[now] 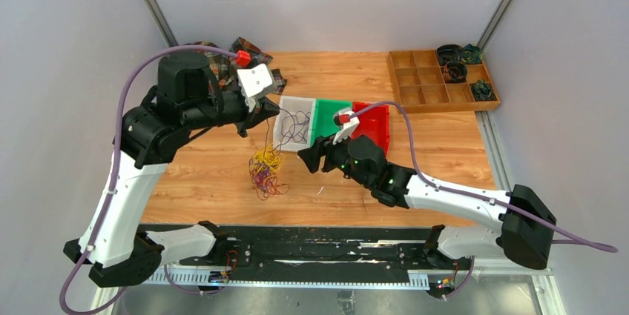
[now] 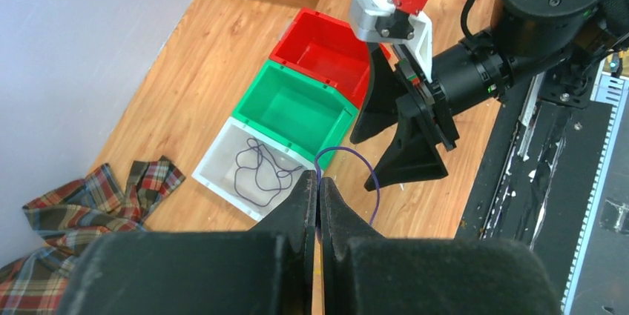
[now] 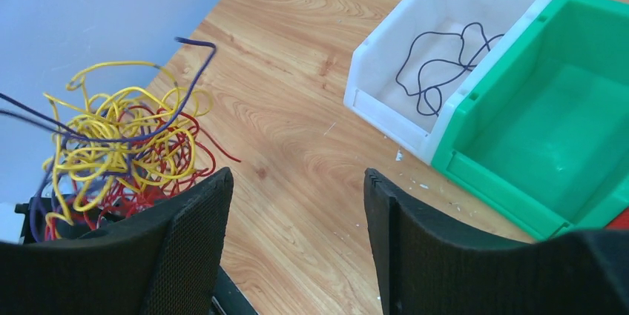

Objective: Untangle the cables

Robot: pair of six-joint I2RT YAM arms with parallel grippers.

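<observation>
A tangle of yellow, dark red and purple cables (image 1: 265, 170) hangs in the air over the wooden table, left of centre; it also shows at the left of the right wrist view (image 3: 119, 144). My left gripper (image 1: 261, 113) hangs above it, shut on a purple cable (image 2: 365, 167) that loops out of the closed fingertips (image 2: 319, 185) and runs down to the tangle. Another purple cable (image 2: 256, 170) lies loose in the white bin (image 1: 282, 134). My right gripper (image 1: 311, 156) is open and empty, well above the table right of the tangle, with bare wood between its fingers (image 3: 297, 174).
A green bin (image 1: 330, 118) and a red bin (image 1: 374, 124) stand in a row right of the white bin. A wooden compartment tray (image 1: 438, 81) holding dark coiled items sits at the back right. A plaid cloth (image 1: 222, 63) lies at the back left.
</observation>
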